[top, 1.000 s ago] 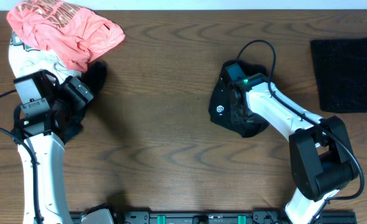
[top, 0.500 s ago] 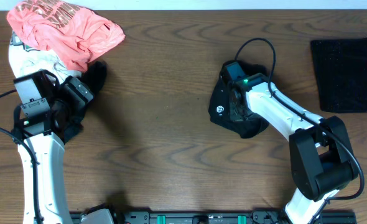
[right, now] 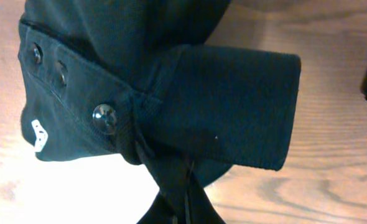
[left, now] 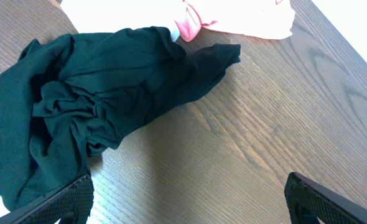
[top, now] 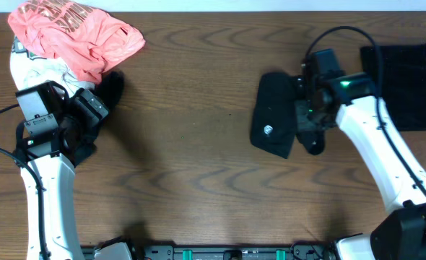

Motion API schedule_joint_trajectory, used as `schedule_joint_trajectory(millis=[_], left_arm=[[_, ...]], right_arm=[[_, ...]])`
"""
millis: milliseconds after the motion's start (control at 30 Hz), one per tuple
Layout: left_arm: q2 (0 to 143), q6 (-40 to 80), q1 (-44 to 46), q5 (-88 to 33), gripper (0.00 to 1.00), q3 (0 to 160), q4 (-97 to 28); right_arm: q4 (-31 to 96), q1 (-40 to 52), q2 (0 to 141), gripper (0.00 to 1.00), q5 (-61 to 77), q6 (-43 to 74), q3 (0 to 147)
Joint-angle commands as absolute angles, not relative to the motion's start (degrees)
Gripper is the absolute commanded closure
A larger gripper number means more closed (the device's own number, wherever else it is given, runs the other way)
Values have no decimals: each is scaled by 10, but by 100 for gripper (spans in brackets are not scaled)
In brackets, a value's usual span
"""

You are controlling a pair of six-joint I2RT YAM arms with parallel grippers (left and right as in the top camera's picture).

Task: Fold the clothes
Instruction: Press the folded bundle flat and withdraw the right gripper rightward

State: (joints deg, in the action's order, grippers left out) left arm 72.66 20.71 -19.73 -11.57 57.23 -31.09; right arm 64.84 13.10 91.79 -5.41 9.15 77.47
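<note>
So, the right gripper is clamping the black logo garment mid-table while the left gripper is hanging wide open over a crumpled black garment. Farther back, the coral-pink tee and white garment are sitting heaped — only the black rectangle is looking folded.

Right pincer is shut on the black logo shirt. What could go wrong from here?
The right pincer holds only a thin twisted bit of the black logo shirt near its buttons, so it may slip out on a pull. The shirt hangs bunched, close to the folded black cloth; dragging it that way could disturb that cloth.
</note>
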Motion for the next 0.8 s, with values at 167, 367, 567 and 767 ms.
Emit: schedule_joint_trajectory(millis=[167,367,567,767], left_arm=[[730,197,-200,-109,2,579,-312],[730,197,-200,-109,2,579,-313],[730,197,-200,-109,2,579,-318],[730,197,-200,-109,2,578,-321]], right_arm=[[662,62,940,99,-27,-13,759],[693,59,969,1,-54,-18,757],[692,48,973,11,-41,8,771],[624,52,973,42,76,-21,806]])
